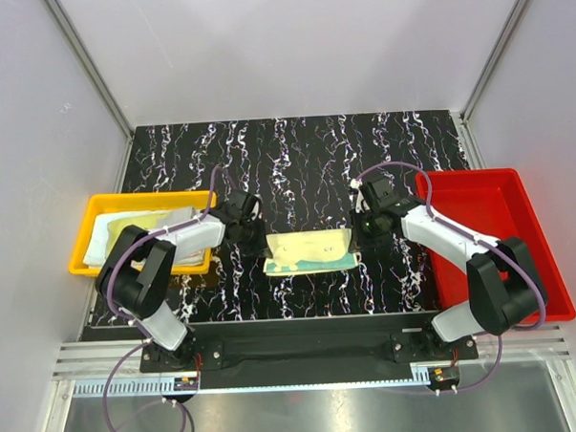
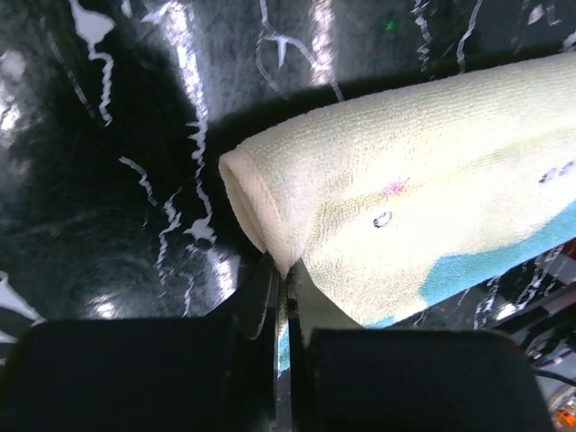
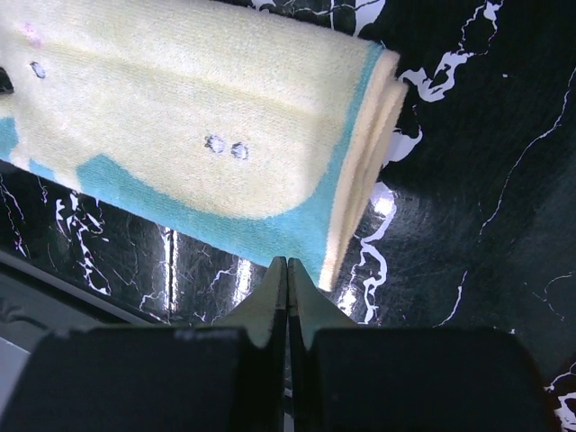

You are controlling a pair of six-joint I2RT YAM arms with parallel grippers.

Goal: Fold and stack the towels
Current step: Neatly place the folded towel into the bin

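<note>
- While both arms reach inward, a folded towel (image 1: 309,250), pale yellow with a teal border, lies flat at the middle of the black marbled tabletop (image 1: 305,158), between the two hands.
- The left hand (image 2: 281,292) is pinched closed on the folded towel's left corner, with a sliver of cloth showing between its fingers.
- The right hand (image 3: 288,270) is closed on nothing, its tips just beside the towel's right corner.
- At the left, other towels (image 1: 136,230) lie in the yellow tray (image 1: 144,197); the red tray (image 1: 489,226) sits at the right.
</note>
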